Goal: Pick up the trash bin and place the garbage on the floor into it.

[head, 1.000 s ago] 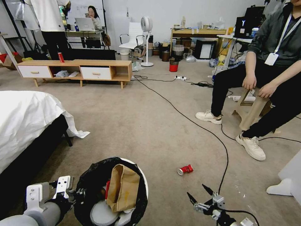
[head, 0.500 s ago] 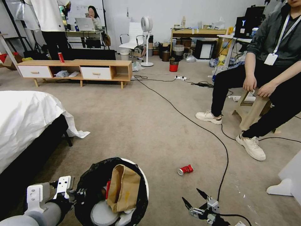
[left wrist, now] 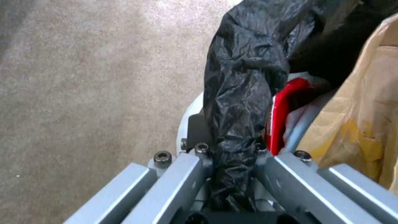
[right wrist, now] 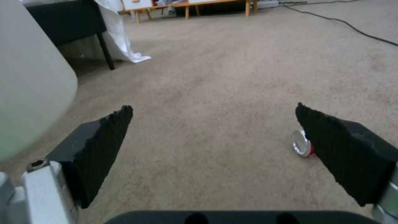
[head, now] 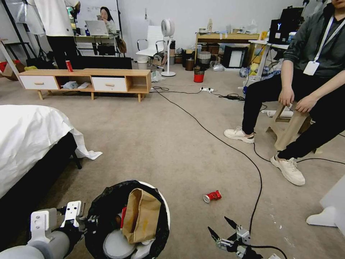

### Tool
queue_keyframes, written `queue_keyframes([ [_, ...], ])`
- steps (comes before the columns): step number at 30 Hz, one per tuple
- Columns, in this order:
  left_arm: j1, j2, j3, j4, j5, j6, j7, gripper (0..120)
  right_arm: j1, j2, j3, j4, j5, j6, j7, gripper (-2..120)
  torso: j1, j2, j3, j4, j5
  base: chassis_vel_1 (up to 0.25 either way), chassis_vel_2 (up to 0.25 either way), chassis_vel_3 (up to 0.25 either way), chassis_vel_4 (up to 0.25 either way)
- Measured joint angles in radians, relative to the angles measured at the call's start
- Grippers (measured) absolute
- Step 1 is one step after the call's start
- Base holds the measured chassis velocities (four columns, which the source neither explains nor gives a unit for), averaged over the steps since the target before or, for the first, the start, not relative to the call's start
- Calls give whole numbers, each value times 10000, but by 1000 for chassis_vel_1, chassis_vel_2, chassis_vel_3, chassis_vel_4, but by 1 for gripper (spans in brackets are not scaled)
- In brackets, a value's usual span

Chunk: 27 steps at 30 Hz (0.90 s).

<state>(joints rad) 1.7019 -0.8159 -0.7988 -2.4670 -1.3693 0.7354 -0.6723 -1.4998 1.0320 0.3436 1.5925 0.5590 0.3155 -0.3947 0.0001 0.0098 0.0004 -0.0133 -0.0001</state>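
Low at the head view's near edge, the trash bin (head: 163,210) is cut off below its rim, its white wall showing only as a sliver beside the crinkly black liner (head: 107,201) folded over the top. Inside it, a brown paper bag (head: 142,216) stands upright over a red packet (head: 123,217) and pale items too hidden to name. The left pincer (head: 84,220) is clenched on the bin's rim at the robot's left; the left wrist view shows the bunched liner (left wrist: 240,102) pinched between the grey jaws, with the red packet (left wrist: 286,109) and the paper bag (left wrist: 360,102) just past it.

One piece of garbage, a crushed red can (head: 212,195), lies on its side on the floor (head: 161,144), near a black cable (head: 251,169) that crosses the beige carpet. The right pincer (head: 222,228) hovers above the floor, nearer the robot than the can, its black fingers (right wrist: 104,137) spread wide and holding nothing. From the right wrist camera the can (right wrist: 302,146) is half hidden behind one finger, with just its silver end and a bit of red visible. A blurred white curve at that view's edge is hard to make out.
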Motion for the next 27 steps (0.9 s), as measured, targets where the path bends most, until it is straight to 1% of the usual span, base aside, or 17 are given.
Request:
queue_keyframes([
  [27,-6,12,7,-44,-7,0,6,1,-46,-64,67,-7,53,-7,-70,100,0,1,0,1,1,-44,44,42,-47],
])
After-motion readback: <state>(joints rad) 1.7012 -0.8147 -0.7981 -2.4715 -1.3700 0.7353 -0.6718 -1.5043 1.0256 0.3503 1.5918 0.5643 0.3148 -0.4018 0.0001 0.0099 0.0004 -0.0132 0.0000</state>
